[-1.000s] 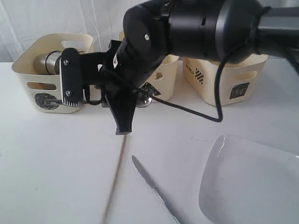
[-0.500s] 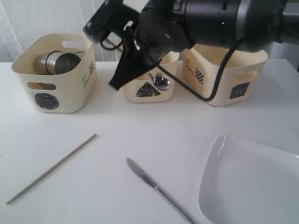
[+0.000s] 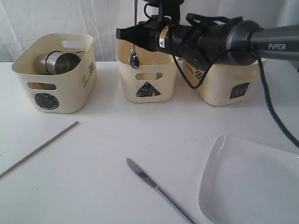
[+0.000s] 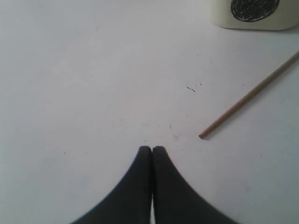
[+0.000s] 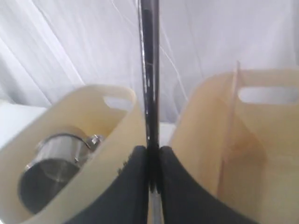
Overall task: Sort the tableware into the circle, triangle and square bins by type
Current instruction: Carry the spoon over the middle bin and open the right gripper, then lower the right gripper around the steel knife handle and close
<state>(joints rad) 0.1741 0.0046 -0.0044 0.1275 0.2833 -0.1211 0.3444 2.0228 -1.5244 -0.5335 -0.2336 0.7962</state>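
Partway through, I'd say. The circle bin [image 3: 70,88] has at least one steel mug [image 3: 60,62] lying in it. The right end effector [image 3: 133,33] is clamped on the handle of a spoon [image 3: 134,59], which hangs straight down, bowl end lowest, at the left side of the triangle bin [image 3: 156,79]. I can't tell if the tip is already inside the rim or just above it. It's a thin, shiny steel spoon, and the wrist view shows the handle pinched right between the fingers.

Left to sort, on the tabletop [image 3: 140,126]: a wooden chopstick [image 3: 39,148], a knife [image 3: 156,187] and the big white square plate [image 3: 252,186]. I can't see what's in the square bin [image 3: 219,88].

The left end effector [image 4: 152,151] is closed with nothing in it, hovering well above the table.
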